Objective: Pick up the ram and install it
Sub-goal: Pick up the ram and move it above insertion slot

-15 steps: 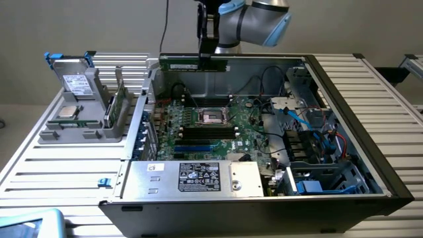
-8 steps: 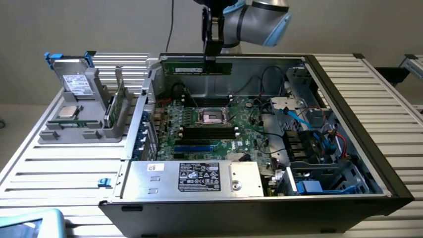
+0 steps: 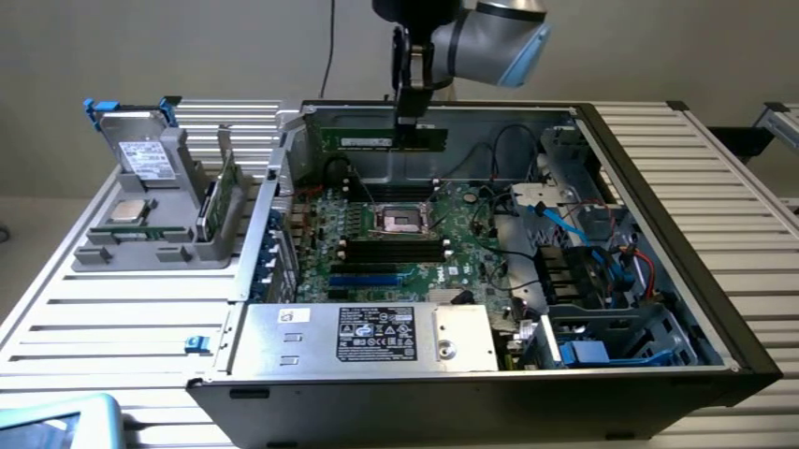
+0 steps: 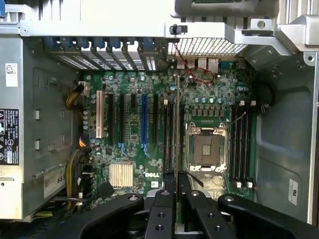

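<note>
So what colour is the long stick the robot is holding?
The stick is green with a small white label, clearest in the exterior view.

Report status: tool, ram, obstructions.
Tool shut on the ram. Ram in the air, level, above the motherboard in the open case, not seated. No obstruction seen over the memory slots.

— What can be read?
— The DELL logo [image 4: 149, 173] is printed in white on the motherboard [image 4: 199, 94], beside the gold heatsink [image 4: 121, 175].
— And elsewhere?
— The labels on the ram [image 3: 381, 138], upper middle of the exterior view, and on the power supply [image 3: 318, 351], lower middle, cannot be deciphered.
</note>
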You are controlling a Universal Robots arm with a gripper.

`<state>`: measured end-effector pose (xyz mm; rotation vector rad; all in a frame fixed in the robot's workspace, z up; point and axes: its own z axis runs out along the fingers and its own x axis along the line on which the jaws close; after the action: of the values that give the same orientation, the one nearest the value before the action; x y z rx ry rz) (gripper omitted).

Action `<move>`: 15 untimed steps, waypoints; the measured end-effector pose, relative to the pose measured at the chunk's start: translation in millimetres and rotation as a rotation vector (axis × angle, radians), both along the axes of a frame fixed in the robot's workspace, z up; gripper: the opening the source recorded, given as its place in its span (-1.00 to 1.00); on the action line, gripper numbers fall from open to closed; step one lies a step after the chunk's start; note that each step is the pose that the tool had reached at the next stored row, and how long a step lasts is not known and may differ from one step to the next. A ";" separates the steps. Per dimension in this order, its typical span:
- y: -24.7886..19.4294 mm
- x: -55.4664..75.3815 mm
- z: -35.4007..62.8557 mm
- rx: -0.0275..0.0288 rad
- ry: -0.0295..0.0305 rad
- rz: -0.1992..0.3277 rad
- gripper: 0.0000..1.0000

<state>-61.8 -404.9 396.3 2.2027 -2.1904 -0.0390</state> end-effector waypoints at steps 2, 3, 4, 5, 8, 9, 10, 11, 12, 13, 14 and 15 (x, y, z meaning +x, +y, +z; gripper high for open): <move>0.0 1.8 -3.6 0.0000 0.0000 -0.008 -0.72; 0.0 2.2 -5.4 0.0000 0.0000 -0.012 -0.72; 0.0 2.3 -7.2 0.0000 0.0000 -0.015 -0.72; 0.0 2.3 -9.2 0.0001 0.0000 -0.017 -0.72; 0.0 2.4 -14.4 0.0019 0.0001 -0.026 -0.72; 0.0 2.4 -15.9 0.0043 0.0001 -0.029 -0.72; 0.0 2.5 -16.9 0.0068 -0.0004 -0.030 -0.72; 0.2 2.8 -17.5 0.0085 -0.0015 -0.031 -0.72; 0.5 3.2 -17.5 0.0087 -0.0023 -0.031 -0.72; 1.4 3.5 -17.7 0.0089 -0.0032 -0.031 -0.72; 2.7 3.9 -17.7 0.0090 -0.0040 -0.031 -0.72; 4.5 4.3 -17.7 0.0089 -0.0045 -0.031 -0.72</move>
<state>-57.5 -400.4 378.6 2.1754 -2.2313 -0.0447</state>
